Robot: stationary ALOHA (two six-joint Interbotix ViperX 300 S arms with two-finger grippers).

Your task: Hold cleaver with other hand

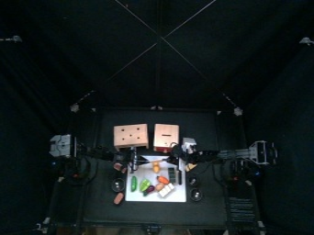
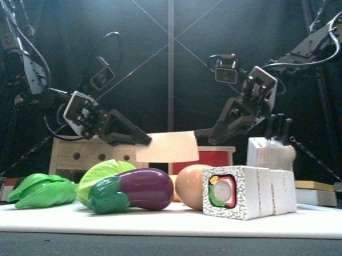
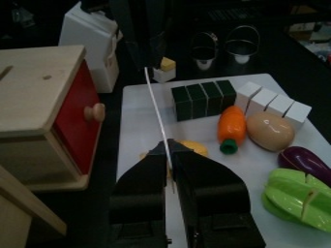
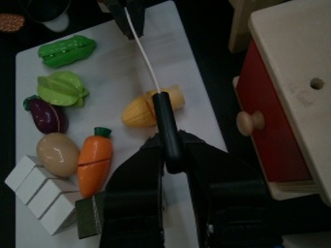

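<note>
Closest to the lens, left hand [image 3: 171, 160]: closed on the far end of the cleaver [image 3: 155, 116], blade seen edge-on as a thin pale line. Right hand [image 4: 168, 145], at 3 o'clock from it in the top view: clamped on the short dark handle. Held by both at once, then, hanging in the air over the white mat [image 3: 195, 131] at mid-bench, level between the two arms.

Judged risks:
- Could slip or swing down on release of the handle, with only a narrow pinch on smooth, flat plastic at one end.
- Could twist in the left pinch, given the handle's weight far out from it.
- Would land among the toys directly below, at 6 o'clock in the top view: carrot [image 3: 230, 126], yellow-orange piece [image 4: 139, 111], eggplant [image 2: 144, 188]. Likely scatter, perhaps a roll off the mat.
- Could jam or bend through any pull by either arm while both grip.
- Could clip the wooden box [image 3: 45, 107], near at 12 o'clock, on a careless retreat.

Cleaver itself, in the front view [image 2: 171, 147]: flat, pale rectangle, broad face toward the camera, very thin, rigid-looking, light. Handle short and black, mostly hidden in the right grip.
</note>
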